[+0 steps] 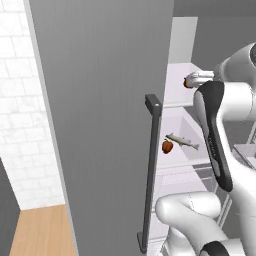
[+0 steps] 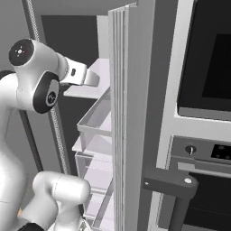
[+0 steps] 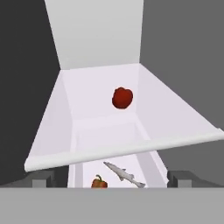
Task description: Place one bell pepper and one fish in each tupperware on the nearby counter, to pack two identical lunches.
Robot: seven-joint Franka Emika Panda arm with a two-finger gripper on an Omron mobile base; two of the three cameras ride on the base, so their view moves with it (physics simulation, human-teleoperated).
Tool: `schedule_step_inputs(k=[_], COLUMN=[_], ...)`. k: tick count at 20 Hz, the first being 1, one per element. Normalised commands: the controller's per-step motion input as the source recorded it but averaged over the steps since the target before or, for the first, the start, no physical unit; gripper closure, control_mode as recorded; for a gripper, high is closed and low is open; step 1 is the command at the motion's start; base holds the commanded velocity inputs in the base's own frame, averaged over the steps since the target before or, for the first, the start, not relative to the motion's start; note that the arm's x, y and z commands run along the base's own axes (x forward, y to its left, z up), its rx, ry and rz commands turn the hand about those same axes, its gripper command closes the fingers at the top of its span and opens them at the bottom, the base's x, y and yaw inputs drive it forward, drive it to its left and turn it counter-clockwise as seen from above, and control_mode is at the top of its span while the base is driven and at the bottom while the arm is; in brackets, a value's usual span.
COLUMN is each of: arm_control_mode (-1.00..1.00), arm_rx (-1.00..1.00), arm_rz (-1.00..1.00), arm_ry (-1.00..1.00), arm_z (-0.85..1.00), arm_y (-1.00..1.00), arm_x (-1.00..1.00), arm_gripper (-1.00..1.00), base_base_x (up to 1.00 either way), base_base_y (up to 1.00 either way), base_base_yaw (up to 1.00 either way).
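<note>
Two bell peppers being seen inside the open fridge [image 1: 100,125]; upper bell pepper [image 3: 122,97] lying on a white shelf [image 3: 83,98], lower bell pepper [image 3: 99,182] beside a fish [image 3: 124,174] on the shelf below; jaws being held spread, nothing gripped.

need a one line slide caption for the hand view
Open gripper faces fridge shelves: one bell pepper above, another bell pepper beside a fish below.

In the left base view, the arm [image 1: 216,130] hides most of the upper bell pepper [image 1: 188,83]. In the hand view, the grey band cuts off the lower bell pepper [image 3: 99,182] and both fingers [image 3: 42,179].
</note>
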Motion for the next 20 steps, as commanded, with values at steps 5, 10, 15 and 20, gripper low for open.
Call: schedule_step_inputs(k=[5,10,15,20], arm_control_mode=[-1.0,-1.0,-1.0,-1.0], arm_rx=[0.03,0.03,0.0,0.02], arm_rz=[0.0,0.0,0.0,0.0], arm_ry=[0.0,0.0,0.01,0.02], arm_z=[-0.08,-0.13,-0.17,-0.18], arm_y=[-0.26,-0.29,-0.19,-0.18], arm_x=[0.66,0.52,0.58,0.49], arm_gripper=[-1.0,-1.0,-1.0,-1.0], base_base_x=[0.0,0.0,0.0,0.0], base_base_y=[0.0,0.0,0.0,0.0], base_base_yaw=[0.0,0.0,0.0,0.0])
